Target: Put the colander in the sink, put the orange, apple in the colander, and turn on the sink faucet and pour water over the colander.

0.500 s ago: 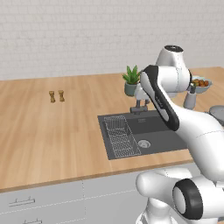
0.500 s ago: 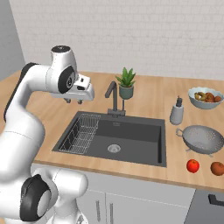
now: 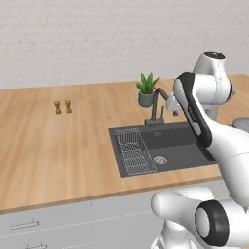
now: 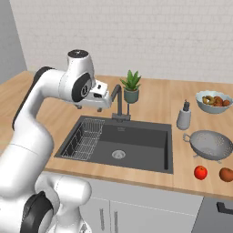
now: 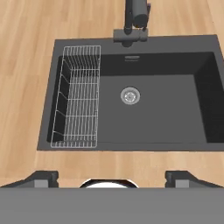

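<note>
Spread wide and gripping nothing, the pincer (image 5: 112, 176) is hanging above the sink (image 4: 150, 152), pointing down at its drain. Off to the right on the counter (image 4: 182, 173), the colander (image 4: 210, 144) is sitting, with the apple (image 4: 200, 172) and orange (image 4: 226, 174) lying just in front.

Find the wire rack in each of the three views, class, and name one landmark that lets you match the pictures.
Left base view: the wire rack lies in the sink's left part, centre of picture.
Right base view: wire rack at the basin's left end, left of centre.
Hand view: wire rack at left, inside the basin.
Shared landmark: the round drain, beside the rack.
</note>
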{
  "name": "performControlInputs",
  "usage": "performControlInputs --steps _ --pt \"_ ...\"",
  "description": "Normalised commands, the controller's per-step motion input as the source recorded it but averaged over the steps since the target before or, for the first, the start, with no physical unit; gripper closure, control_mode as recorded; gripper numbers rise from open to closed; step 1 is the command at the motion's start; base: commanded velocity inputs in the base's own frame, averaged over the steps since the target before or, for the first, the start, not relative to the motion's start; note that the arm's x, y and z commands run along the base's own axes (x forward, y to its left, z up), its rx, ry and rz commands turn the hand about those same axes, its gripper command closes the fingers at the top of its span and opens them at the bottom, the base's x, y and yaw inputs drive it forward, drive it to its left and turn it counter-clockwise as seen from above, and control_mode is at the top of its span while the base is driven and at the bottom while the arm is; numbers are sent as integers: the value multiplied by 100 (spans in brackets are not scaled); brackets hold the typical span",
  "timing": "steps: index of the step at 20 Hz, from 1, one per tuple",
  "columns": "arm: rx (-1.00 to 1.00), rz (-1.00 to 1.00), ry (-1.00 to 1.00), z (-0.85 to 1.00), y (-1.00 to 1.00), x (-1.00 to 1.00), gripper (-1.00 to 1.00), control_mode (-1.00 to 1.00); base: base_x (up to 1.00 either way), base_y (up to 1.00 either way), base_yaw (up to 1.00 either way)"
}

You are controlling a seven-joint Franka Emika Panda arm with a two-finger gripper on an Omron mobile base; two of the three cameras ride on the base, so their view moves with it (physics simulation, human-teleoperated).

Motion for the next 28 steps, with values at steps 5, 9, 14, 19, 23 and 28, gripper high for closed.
performControlInputs --steps 5,9,14,19,23,28 --pt "3 0 -1 -12 -95 -31 -100 -100 0 0 0" --pt "0 0 0 -15 -94 -20 -100 -100 0 0 0" --pt "0 0 0 -15 -85 0 -100 -100 0 0 0" --pt "0 6 0 -17 -67 10 -100 -100 0 0 0" --pt "0 19 0 -31 -63 12 -100 -100 0 0 0" --pt "0 20 0 -37 -68 1 -100 -100 0 0 0"
